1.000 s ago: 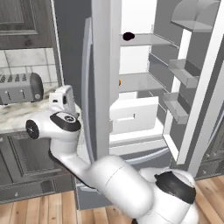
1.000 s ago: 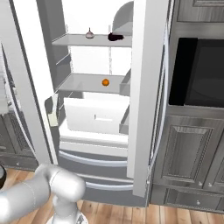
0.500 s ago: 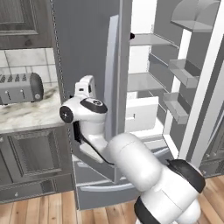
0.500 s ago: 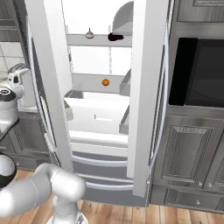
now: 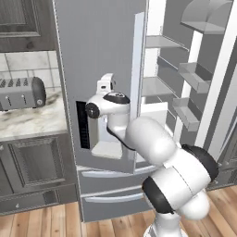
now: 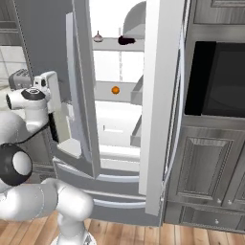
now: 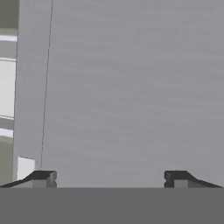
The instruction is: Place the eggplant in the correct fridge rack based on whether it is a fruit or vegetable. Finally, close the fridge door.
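Against the outer face of the left fridge door (image 5: 99, 55), gripper (image 7: 109, 177) pressed close, tips spread wide apart with only the flat grey door panel (image 7: 131, 87) between them, nothing held. Seen from the left base camera, hand (image 5: 107, 88) up against the door face beside the tall vertical handle (image 5: 137, 69), just above the dark dispenser recess (image 5: 83, 125). From the right base camera, same hand (image 6: 45, 86) at the outside of that door, door (image 6: 81, 72) swung partway across the opening, standing edge-on.

Up inside the fridge, eggplant (image 6: 126, 40) lying on the upper rack (image 6: 107, 44), dark and glossy, toward the right end of it. Just to its left on the same rack, a small pale bulb-shaped item (image 6: 98, 37), apart from the eggplant. One shelf lower, small orange ball (image 6: 115, 90). Below that, white drawer (image 6: 115, 129).

Right fridge door (image 5: 217, 92) wide open, grey bins (image 5: 194, 76) along its inner side. Left of the fridge, toaster (image 5: 21, 94) on a marble counter (image 5: 32, 122). Right of the fridge, dark oven window (image 6: 215, 79) set in grey cabinets (image 6: 201, 162). Wooden floor (image 5: 41, 222) beneath.
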{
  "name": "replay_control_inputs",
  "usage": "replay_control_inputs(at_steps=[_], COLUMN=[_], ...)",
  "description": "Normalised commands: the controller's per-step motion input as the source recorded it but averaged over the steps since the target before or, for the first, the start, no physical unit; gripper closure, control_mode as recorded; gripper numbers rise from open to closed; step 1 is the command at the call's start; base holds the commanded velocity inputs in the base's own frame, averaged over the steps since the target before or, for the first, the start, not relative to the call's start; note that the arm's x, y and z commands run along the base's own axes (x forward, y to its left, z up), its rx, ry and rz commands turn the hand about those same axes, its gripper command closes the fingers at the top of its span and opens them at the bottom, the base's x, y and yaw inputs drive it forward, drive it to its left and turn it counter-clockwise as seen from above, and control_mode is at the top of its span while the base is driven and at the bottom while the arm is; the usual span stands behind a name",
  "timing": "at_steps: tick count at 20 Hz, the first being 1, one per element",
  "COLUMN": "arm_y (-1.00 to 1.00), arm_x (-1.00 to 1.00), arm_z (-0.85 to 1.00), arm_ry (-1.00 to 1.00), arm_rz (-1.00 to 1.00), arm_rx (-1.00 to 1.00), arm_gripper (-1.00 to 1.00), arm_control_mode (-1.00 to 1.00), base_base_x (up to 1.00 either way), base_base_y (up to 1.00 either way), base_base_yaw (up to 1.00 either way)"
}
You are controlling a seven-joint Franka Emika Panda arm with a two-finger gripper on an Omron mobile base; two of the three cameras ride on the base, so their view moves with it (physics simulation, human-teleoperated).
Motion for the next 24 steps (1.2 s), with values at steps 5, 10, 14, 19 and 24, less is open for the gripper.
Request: replay_control_inputs(at_steps=[5,10,14,19,24], arm_y=[-0.47,-0.31,-0.22,-0.20,0.00], arm_x=[0.67,0.75,0.66,-0.23,-1.00], arm_z=[0.01,0.00,0.00,-0.03,0.11], arm_ry=[0.00,0.00,0.00,-0.06,-0.10], arm_rz=[0.00,0.00,0.00,0.00,-0.07], arm_rx=[0.01,0.01,0.00,0.01,0.10], arm_gripper=[-1.00,-1.00,-1.00,-1.00,-1.00], arm_control_mode=[-1.00,-1.00,-1.00,-1.00,-1.00], base_base_x=[0.00,0.00,0.00,0.00,0.00], base_base_y=[0.00,0.00,0.00,0.00,0.00], base_base_yaw=[0.00,0.00,0.00,0.00,0.00])
